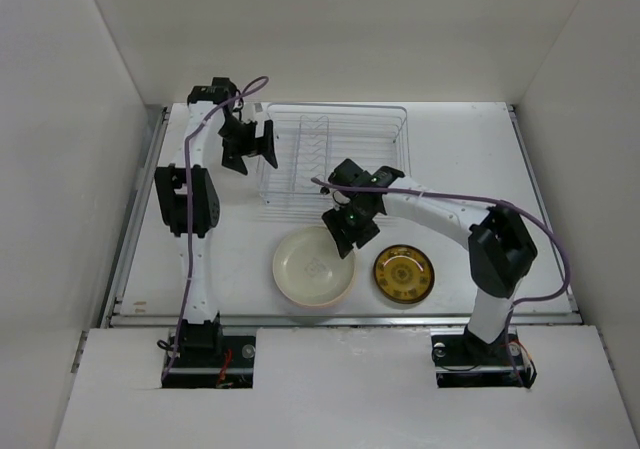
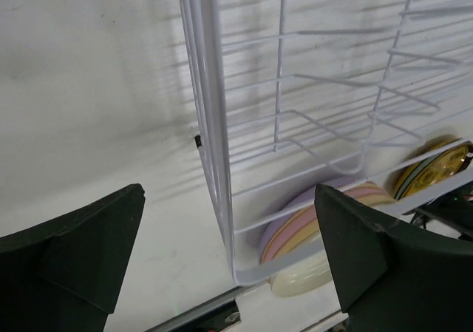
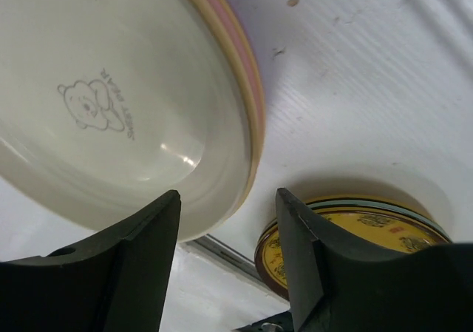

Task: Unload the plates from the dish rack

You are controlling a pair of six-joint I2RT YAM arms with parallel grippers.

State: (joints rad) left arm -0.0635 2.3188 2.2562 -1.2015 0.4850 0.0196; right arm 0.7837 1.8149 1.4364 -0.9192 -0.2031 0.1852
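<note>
The left gripper (image 1: 250,149), wide and empty, flanks the left end of the dish rack (image 1: 335,110); toward the near edge of the table (image 1: 470,159) lie the cream-topped plate stack (image 1: 310,267), the half-open, empty right gripper (image 1: 350,231) over its right rim, and the ornate yellow-brown plate (image 1: 403,273), all presumably rigid, slick and breakable, so best pinched at the rim.

Top cam overhead; wrist cams close: L at rack (image 2: 209,125), both see plates (image 3: 111,103).

We see the silver-white wire dish rack (image 1: 335,154) at the far side of the white desk (image 1: 480,159), our left gripper (image 1: 250,156) just beside its left end. Our right gripper (image 1: 352,236) hovers at the far right rim of the round cream plate (image 1: 308,269); a small ornate yellow-brown plate (image 1: 403,273) lies just beside that plate.
</note>
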